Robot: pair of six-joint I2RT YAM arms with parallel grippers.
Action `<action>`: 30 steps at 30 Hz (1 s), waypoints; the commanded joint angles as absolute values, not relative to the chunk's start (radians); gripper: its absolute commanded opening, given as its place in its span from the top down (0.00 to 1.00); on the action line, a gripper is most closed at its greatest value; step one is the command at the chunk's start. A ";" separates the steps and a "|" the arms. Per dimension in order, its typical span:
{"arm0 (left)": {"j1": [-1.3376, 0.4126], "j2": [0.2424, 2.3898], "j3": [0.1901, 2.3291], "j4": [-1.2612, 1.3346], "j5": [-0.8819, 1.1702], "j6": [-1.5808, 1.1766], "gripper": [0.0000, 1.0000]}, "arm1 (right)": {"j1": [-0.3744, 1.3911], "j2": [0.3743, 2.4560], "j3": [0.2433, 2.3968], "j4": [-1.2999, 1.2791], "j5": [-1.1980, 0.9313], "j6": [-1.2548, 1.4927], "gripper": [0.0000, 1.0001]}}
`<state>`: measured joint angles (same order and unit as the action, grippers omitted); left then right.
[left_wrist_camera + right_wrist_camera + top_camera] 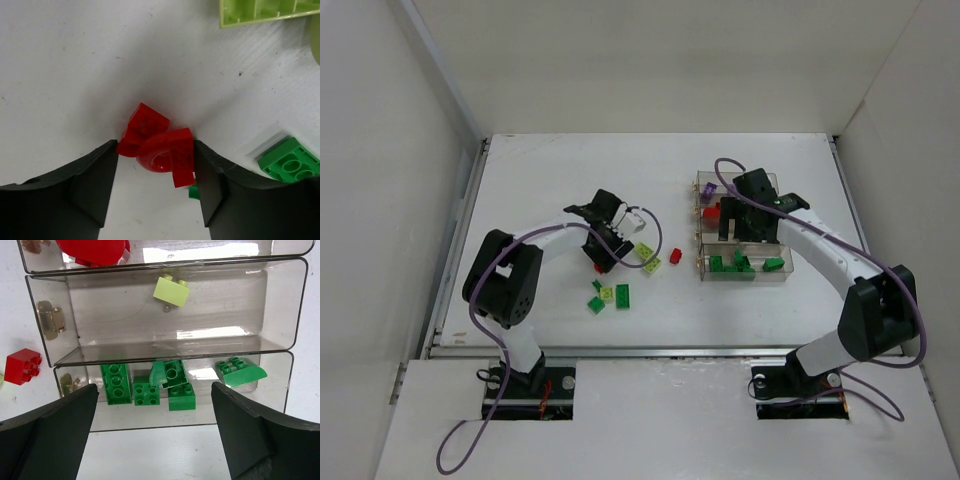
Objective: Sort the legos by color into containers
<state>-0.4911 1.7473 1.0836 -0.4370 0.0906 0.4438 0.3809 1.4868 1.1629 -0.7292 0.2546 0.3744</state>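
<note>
Count inside the containers [299, 305]: one yellow-green lego [171, 290] in the middle bin in view. Five or six dark green legos [146, 393] were in the bin nearest the arms, too crowded for a firm figure. Red pieces [92, 249] in the next bin out were cut off by the frame edge.

Loose on the table [570, 180], all on the left-arm side of the containers: one red brick [676, 257] near them, then three yellow-green bricks [646, 250] and three dark green bricks [622, 295] farther off.

Two red legos [167, 155] lay well apart from the containers, between the fingers of the left gripper [155, 150]. It stood half closed, pads at or against them; a firm hold could not be confirmed. The right gripper [154, 390] hung over the containers, spread wide, holding nothing.
</note>
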 commanded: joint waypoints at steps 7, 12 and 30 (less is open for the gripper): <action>-0.497 1.763 1.129 -0.457 0.130 0.413 0.61 | 0.387 1.396 1.146 -0.718 0.262 0.362 0.00; -0.497 1.743 1.138 -0.477 0.130 0.403 0.54 | 0.387 1.373 1.146 -0.718 0.262 0.362 0.00; -0.497 1.726 1.101 -0.561 -0.017 0.356 0.35 | 0.387 1.333 1.109 -0.709 0.233 0.353 0.00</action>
